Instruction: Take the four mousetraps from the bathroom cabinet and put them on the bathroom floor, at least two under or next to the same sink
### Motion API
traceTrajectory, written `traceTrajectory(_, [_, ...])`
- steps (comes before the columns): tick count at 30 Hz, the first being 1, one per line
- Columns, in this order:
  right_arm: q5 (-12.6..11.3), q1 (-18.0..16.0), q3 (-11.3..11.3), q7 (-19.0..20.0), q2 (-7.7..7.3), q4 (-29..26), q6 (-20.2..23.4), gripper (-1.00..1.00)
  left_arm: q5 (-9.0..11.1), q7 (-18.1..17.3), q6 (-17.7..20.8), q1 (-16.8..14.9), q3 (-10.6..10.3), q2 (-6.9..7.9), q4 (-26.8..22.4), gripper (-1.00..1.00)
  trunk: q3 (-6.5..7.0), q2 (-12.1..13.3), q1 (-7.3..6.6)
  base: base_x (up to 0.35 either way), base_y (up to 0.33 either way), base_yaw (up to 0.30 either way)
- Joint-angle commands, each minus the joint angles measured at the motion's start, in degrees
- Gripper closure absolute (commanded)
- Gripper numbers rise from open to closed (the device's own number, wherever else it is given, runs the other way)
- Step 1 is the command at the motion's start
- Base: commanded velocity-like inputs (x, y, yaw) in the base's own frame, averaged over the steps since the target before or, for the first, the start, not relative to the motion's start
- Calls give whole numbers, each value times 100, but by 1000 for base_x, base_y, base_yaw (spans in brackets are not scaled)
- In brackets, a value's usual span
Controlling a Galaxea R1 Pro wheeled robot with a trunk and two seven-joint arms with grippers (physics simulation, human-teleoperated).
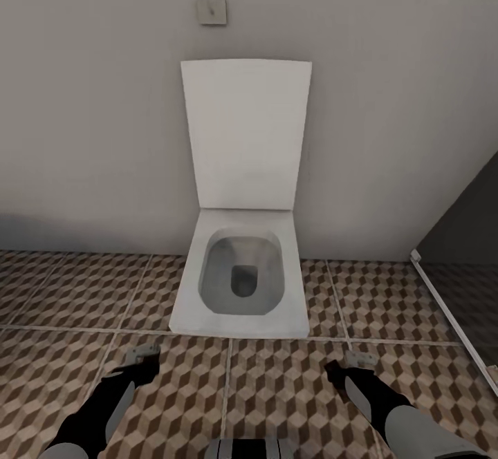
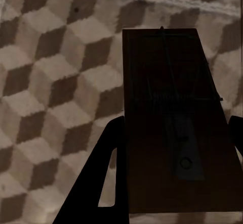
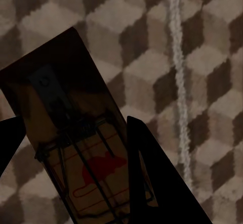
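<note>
the head camera looks forward and steeply down at a white toilet [image 1: 241, 286] against the wall, both arms at the lower edge. each wrist camera looks along its fingers from close above the patterned floor tiles [image 2: 45, 82], a held mousetrap [image 2: 174, 128] blocking much of the left one, another mousetrap [image 3: 76, 148] the right. all three views share that tiled floor.

A white square-edged toilet [image 1: 241, 286] stands against a plain grey wall [image 1: 83, 113], lid raised. A small square plate [image 1: 211, 12] sits on the wall above it.
</note>
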Motion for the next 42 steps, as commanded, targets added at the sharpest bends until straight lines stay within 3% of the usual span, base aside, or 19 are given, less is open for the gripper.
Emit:
traceTrajectory(1, [-51, 0, 49, -42, -2, -14, 30, 100, 53, 44, -36, 0, -9, 0, -9, 100, -4, -2, -1, 0, 0, 0])
traceTrajectory(27, [-44, 0, 41, -69, -6, -14, 15, 100, 52, 48, -184, 0, -19, -2, -11, 100, -4, -2, -1, 0, 0, 0])
traceTrajectory(42, [-38, 0, 49, -44, -11, -14, 15, 100, 52, 49, -186, 0, -17, 6, -15, 100, -4, -2, -1, 0, 109, 0])
